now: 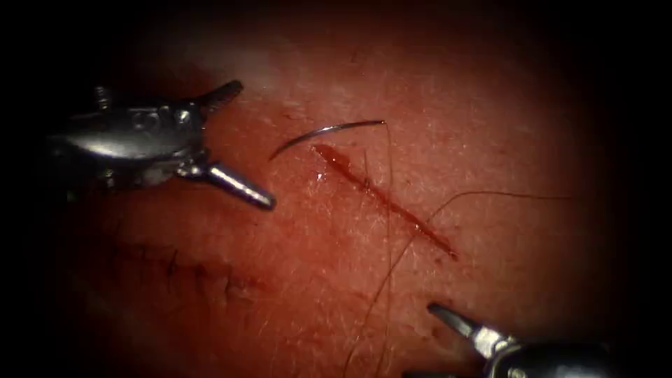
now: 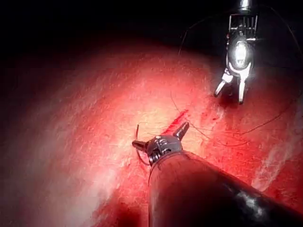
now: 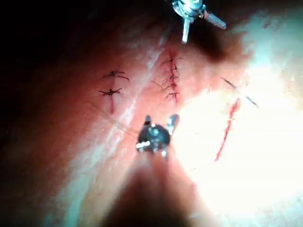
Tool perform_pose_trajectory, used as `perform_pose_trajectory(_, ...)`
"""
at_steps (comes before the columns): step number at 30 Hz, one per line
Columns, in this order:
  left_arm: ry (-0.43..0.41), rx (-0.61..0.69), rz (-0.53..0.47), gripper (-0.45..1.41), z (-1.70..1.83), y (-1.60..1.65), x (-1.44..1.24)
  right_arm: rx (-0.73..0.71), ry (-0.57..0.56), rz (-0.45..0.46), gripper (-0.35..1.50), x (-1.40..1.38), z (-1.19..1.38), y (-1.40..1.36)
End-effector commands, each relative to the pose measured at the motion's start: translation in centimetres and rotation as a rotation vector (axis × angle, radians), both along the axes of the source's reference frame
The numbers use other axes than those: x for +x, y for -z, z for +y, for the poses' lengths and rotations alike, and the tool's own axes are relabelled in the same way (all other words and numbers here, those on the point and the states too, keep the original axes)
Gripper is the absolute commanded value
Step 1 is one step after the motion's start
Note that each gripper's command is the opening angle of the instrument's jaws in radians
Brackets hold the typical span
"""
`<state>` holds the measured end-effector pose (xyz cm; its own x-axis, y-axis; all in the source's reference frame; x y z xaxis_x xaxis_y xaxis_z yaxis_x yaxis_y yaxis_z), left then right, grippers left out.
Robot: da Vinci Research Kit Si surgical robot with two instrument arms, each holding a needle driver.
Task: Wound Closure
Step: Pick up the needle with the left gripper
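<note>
The curved needle (image 1: 325, 131) lies free on the tissue (image 1: 490, 126), just above the upper end of the cut (image 1: 381, 199); neither tool holds it and I cannot tell whether its tip is in the tissue. Dark thread (image 1: 389, 231) runs from its right end down across the cut, and a second strand arcs off to the right. My left tool (image 1: 248, 145) stands wide open beside the needle's left end, holding nothing. My right tool (image 1: 423, 339) is below the cut's lower end, also open and holding nothing. The right wrist view has the needle (image 3: 239, 92) just above the cut (image 3: 227, 127).
Two older stitched cuts (image 3: 171, 78) (image 3: 112, 85) lie to the left of the open cut, faintly seen in the endoscope view as a stitched line (image 1: 199, 269). Red fluid wets the cut's upper end (image 1: 329, 159).
</note>
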<state>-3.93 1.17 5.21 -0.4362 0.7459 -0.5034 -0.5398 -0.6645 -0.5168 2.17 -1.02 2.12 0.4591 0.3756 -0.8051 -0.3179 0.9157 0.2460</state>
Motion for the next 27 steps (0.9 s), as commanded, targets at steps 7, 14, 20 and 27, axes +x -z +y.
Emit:
perform_pose_trajectory(7, -0.072, 0.153, 0.183, 0.98, 0.09, -0.51, -0.18, 0.006, 0.012, -0.009, 1.43, 0.12, -0.12, -0.07)
perform_pose_trajectory(14, -0.103, 0.220, 0.299, 0.91, 0.13, -0.97, -0.31, 0.008, 0.019, -0.011, 1.43, 0.19, -0.15, -0.10)
perform_pose_trajectory(20, -0.130, 0.240, 0.310, 0.89, 0.15, -1.45, -0.38, 0.009, 0.020, -0.014, 1.43, 0.21, -0.16, -0.10)
perform_pose_trajectory(27, -0.160, 0.281, 0.311, 0.84, 0.05, -1.72, -0.37, 0.009, 0.021, -0.012, 1.43, 0.23, -0.17, -0.10)
